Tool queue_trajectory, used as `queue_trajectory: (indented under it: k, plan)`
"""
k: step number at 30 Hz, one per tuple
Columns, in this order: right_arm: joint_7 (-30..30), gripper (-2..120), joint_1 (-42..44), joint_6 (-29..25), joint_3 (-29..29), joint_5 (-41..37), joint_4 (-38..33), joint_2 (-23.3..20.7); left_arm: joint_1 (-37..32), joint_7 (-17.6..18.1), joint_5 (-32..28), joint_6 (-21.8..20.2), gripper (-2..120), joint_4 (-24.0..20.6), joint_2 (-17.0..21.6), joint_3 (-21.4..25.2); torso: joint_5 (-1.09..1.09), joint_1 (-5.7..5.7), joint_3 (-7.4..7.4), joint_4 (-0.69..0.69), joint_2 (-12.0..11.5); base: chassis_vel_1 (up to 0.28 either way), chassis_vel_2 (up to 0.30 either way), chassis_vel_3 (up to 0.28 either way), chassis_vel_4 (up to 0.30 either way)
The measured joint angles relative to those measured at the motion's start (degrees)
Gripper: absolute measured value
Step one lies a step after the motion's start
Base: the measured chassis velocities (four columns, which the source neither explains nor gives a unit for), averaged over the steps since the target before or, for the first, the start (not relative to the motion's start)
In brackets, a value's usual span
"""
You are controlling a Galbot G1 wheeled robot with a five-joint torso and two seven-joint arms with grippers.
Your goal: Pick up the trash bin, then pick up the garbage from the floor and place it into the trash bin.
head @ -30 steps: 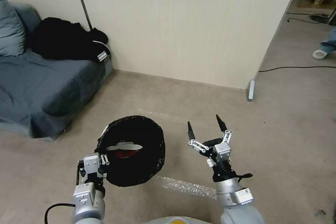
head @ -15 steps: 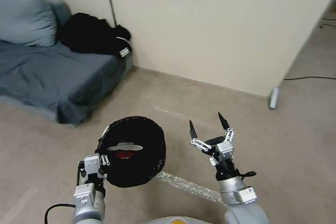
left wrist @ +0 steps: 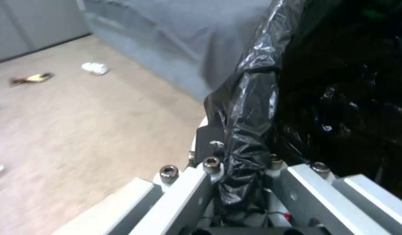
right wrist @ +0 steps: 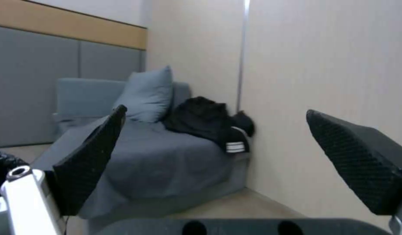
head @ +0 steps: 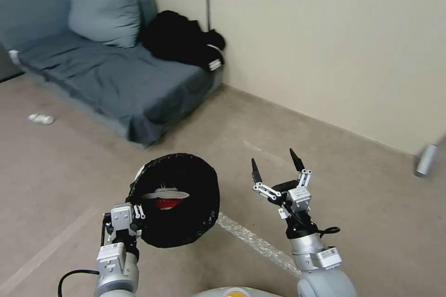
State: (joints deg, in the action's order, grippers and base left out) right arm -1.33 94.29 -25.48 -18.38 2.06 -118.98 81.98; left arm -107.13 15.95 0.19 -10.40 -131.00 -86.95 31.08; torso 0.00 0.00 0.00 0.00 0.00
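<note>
Bin (head: 179, 199) pinched by its bagged rim in the left gripper (head: 124, 217), right gripper (head: 275, 165) spread and empty beside it, nearest scrap (head: 41, 119) lying far off to the left by the sofa (head: 107, 79), nearer the loaded arm

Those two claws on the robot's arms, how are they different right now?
The left end effector is shut on the trash bin, pinching its black-lined rim; the right end effector is open and holds nothing. The left sits low beside the bin; the right points up toward the wall. Both are held out in front of the robot.
</note>
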Motion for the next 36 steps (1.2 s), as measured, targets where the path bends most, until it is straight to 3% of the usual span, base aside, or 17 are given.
queue_trajectory:
  k: [36]
  plan:
    - [-1.15, 100, -1.60, 1.33, -0.10, -1.60, 0.44, 0.36, 0.08, -0.09, 0.07, -0.08, 1, 0.46, -0.22, -0.05, 0.00, 0.00, 0.00, 0.00, 0.00, 0.129, 0.124, 0.126, 0.129]
